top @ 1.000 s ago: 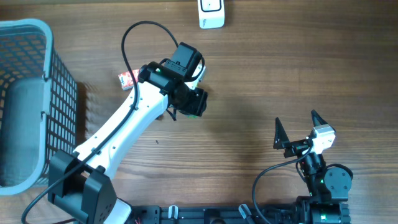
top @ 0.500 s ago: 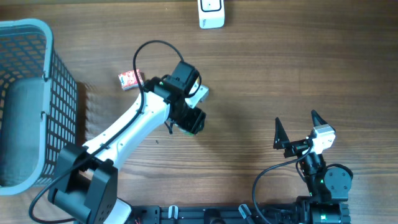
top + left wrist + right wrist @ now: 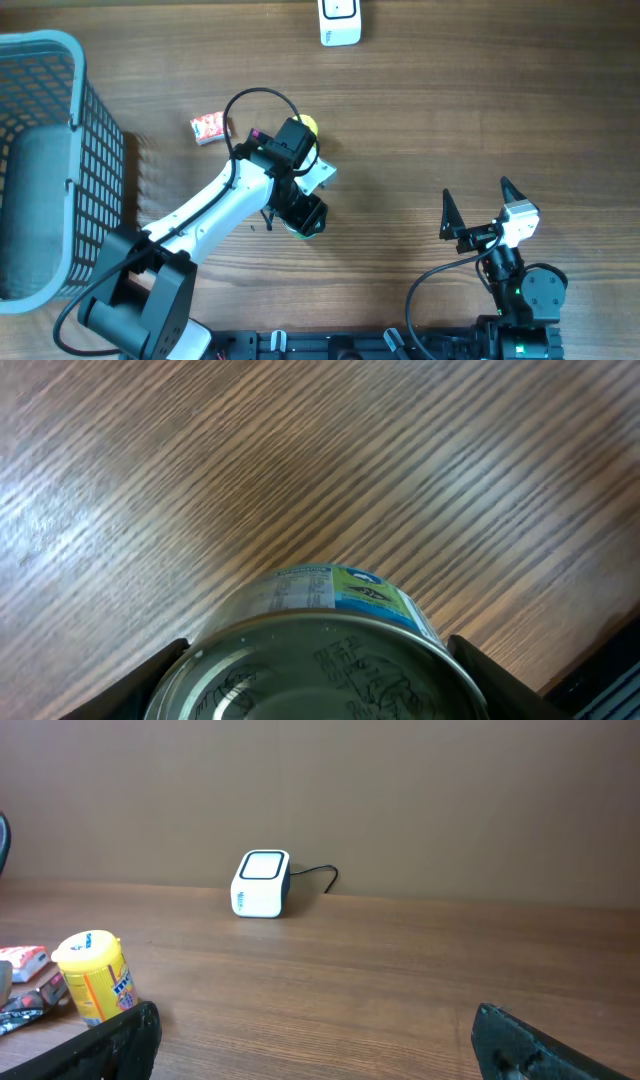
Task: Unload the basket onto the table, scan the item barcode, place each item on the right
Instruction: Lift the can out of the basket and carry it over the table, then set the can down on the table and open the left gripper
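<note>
Sitting between the closed fingers of the left gripper (image 3: pixel 300 212), the can (image 3: pixel 330 650) is held near the middle of the scene, so the grasp looks secured. The scanner (image 3: pixel 340 20) stands well apart at the far edge — carrying the can there and reading the barcode remain. The right gripper (image 3: pixel 477 197) rests near right, fingers spread wide and empty.

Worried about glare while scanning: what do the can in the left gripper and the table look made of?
Can: likely metal, bare silvery lid shiny and embossed; glossy printed label round the side. Table: wood or wood-look laminate, brown grain with soft sheen.
</note>
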`<state>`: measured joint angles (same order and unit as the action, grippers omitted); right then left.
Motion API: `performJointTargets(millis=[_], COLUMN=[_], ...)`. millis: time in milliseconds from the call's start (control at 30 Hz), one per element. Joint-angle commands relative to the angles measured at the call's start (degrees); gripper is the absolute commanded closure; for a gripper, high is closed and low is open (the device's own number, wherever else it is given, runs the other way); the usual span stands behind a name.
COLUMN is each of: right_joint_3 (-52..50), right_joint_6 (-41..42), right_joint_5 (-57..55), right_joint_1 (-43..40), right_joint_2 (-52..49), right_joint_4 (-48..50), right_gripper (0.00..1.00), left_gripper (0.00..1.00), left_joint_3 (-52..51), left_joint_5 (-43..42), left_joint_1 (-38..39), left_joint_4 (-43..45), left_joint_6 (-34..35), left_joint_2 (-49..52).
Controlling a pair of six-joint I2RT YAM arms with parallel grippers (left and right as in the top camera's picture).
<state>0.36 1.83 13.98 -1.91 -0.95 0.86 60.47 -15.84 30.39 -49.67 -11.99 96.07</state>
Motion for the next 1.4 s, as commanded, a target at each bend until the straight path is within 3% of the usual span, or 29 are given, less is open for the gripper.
performJointTargets(millis=[0,133,367,433,533,800,1067,1133,1367], right_joint_3=[-0.1,-0.1,-0.1,-0.1,-0.1,-0.1,-0.1,-0.1,-0.1], right_joint_6=[-0.3,-0.2,-0.3,-0.3,-0.3,-0.3,-0.3,-0.3,2.0], right_joint_5=[0.7,0.7,0.7,0.7,0.7,0.7,0.7,0.7,1.4], right_joint_1=[0.2,0.2,0.2,0.2,0.2,0.2,0.2,0.2,0.2], right_joint_2=[0.1,0.1,0.2,0.1,0.1,0.1,0.1,0.1,0.2], right_joint_4=[0.3,0.3,0.3,0.3,0.3,0.3,0.3,0.3,0.5], right_gripper=[0.0,0.0,0.0,0.0,0.0,0.0,0.0,0.0,0.0], left_gripper=[0.31,0.13,0.14,0.0,0.0,0.0,0.0,0.0,0.0], left_joint_3=[-0.3,-0.3,-0.3,-0.3,-0.2,5.5,16.0,16.0,16.0], left_joint_5=[-1.5,-1.5,-1.1,-1.1,-1.0,0.3,38.5,42.7,48.8], left_joint_1=[0.0,0.0,-1.0,-1.9,-3.0,-3.1,-3.3,-3.3,-3.3], left_joint_4=[1.3,2.6,3.7,3.8,4.1,4.9,4.9,4.5,-1.9], left_joint_6=[-7.6,-11.5,-14.8,-14.6,-12.6,5.5,44.9,52.2,55.1], left_joint_2=[0.4,0.4,0.4,0.4,0.4,-3.9,-18.0,-22.7,-31.6])
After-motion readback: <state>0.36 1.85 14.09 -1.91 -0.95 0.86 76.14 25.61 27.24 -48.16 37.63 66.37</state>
